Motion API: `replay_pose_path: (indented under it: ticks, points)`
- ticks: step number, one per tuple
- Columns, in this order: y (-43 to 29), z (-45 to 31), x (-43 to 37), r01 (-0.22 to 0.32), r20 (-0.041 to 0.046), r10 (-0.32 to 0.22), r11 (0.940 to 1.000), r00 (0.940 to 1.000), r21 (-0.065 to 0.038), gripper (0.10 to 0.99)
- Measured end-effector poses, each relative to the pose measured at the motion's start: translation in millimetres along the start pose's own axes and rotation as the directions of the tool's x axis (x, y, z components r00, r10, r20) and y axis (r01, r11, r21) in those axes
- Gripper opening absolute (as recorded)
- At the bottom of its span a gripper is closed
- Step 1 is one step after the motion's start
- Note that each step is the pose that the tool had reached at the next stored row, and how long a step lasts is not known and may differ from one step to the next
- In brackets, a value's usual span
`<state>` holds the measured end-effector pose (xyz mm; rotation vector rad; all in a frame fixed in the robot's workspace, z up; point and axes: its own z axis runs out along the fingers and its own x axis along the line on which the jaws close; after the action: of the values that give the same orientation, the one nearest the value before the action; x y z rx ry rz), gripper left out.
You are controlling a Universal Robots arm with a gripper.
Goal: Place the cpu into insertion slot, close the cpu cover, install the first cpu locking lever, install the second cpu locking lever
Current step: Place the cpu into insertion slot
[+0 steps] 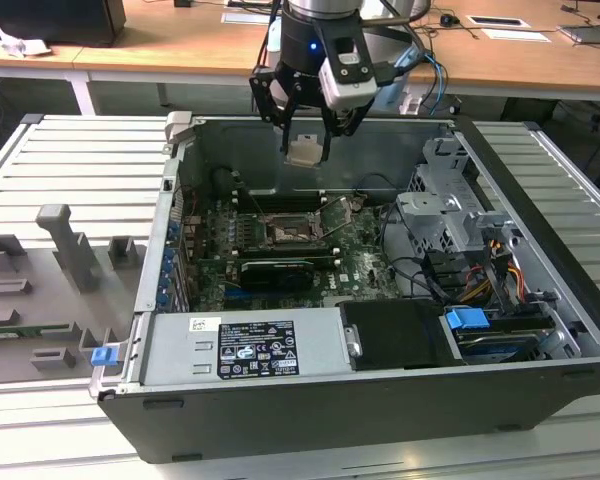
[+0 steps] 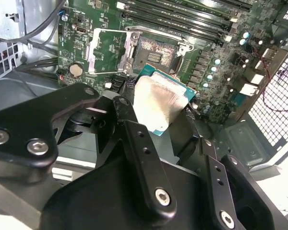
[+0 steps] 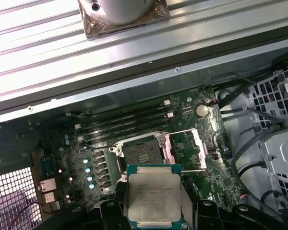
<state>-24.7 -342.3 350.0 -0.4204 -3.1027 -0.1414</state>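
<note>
Silvery cpu point(image 3: 153, 194): pinched at its edges by the fingers point(image 2: 129, 124), hovering clear.
Dark insertion slot point(image 3: 143, 153): bare, cpu cover point(image 3: 168, 149) lying open beside it.

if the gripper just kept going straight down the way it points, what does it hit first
Probably the insertion slot or its rim. The gripper, shut on the cpu, points down into the open case, and nothing shows between the chip and the socket. Depth is unclear, so it could land slightly off.
</note>
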Motion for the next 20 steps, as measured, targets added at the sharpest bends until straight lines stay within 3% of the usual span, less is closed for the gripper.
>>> replay_pose_path:
  ticks: [13, 18, 20]
  points:
    - [-0.2, 2.2, 0.0, -0.05, 0.0045, 0.05, 0.9988, 0.9988, -0.001, 0.529]
    - [-0.3, 3.9, 0.0, -0.128, 0.0116, 0.128, 0.9918, 0.9917, -0.002, 0.529]
    - [-0.4, 4.9, 0.0, -0.168, 0.0151, 0.168, 0.9857, 0.9856, -0.003, 0.529]
